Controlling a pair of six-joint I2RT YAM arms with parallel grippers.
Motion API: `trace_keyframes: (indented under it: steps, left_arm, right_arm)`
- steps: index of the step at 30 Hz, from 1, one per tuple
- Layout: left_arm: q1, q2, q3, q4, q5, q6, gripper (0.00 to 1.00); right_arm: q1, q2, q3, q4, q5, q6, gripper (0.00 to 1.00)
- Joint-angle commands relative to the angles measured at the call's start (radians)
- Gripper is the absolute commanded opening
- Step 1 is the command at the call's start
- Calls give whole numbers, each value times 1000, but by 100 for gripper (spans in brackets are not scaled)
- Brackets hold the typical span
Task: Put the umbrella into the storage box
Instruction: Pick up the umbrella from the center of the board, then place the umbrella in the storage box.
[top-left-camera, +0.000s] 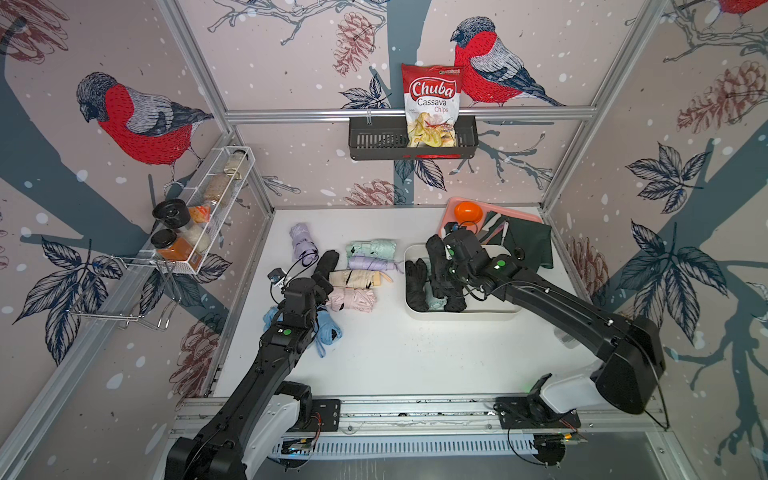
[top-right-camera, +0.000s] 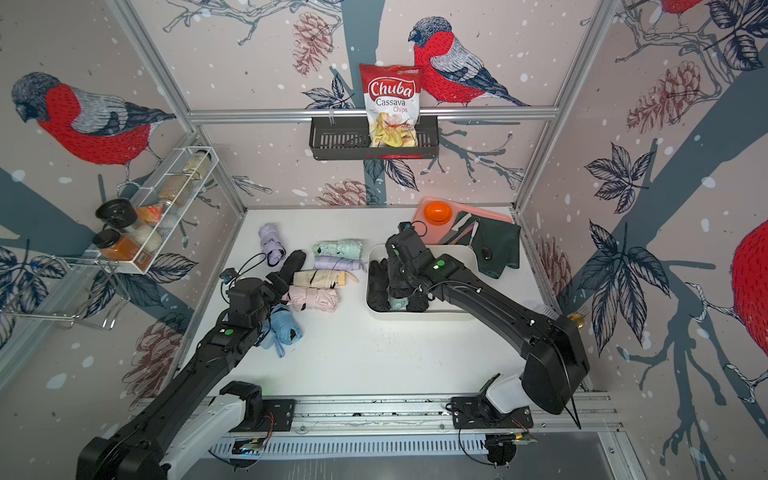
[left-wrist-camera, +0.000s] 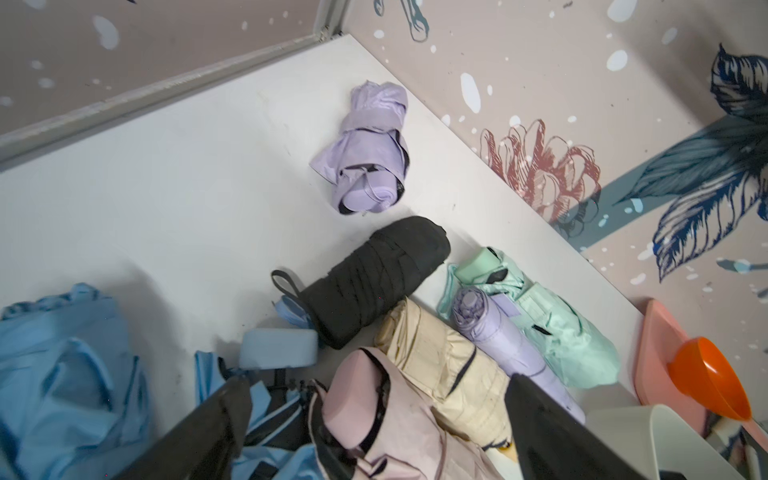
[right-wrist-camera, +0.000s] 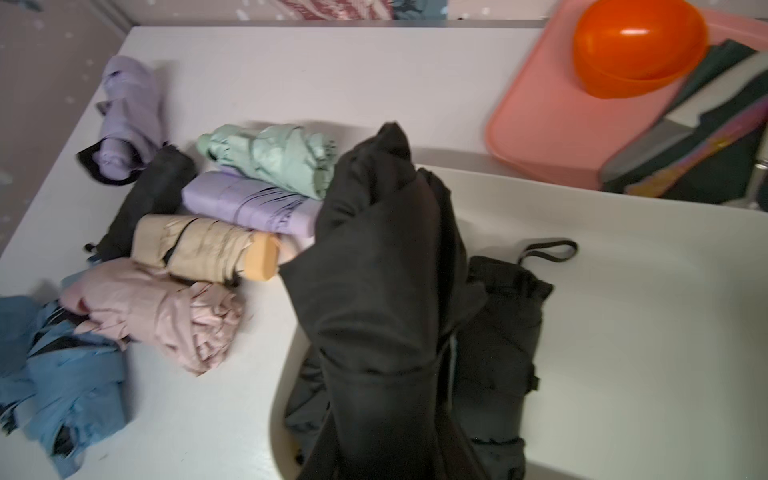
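Black umbrella (right-wrist-camera: 374, 270), seemingly pinched in right end effector (top-left-camera: 444, 272), tilts lengthwise toward back wall (top-left-camera: 332, 174) over storage box (top-left-camera: 465, 316); left end effector (left-wrist-camera: 374, 395) spread.

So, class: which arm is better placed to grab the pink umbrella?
Left: the left end effector hangs open over the pink umbrella; the right end effector grips a black umbrella over the storage box.

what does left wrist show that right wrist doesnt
Left wrist only: the open left end effector and the light blue folded umbrella's blocky handle. Right wrist only: the inside of the cream-white plastic storage box, a black folded fabric umbrella lying there, and a second black fabric umbrella held up close. Both: the mint-green folded umbrella, the flat pink plastic tray, the orange plastic bowl.
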Motion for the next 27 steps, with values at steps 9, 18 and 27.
trace_keyframes:
  steps: [9, 18, 27]
  left_arm:
    - [-85, 174, 75, 135, 185, 75, 97]
    - [-192, 319, 139, 159, 231, 104, 95]
    - [-289, 430, 204, 176, 264, 143, 88]
  right_arm:
    - [-251, -33, -156, 61, 11, -55, 0]
    - [-309, 43, -196, 63, -18, -89, 0]
    - [-308, 157, -195, 82, -51, -92, 0]
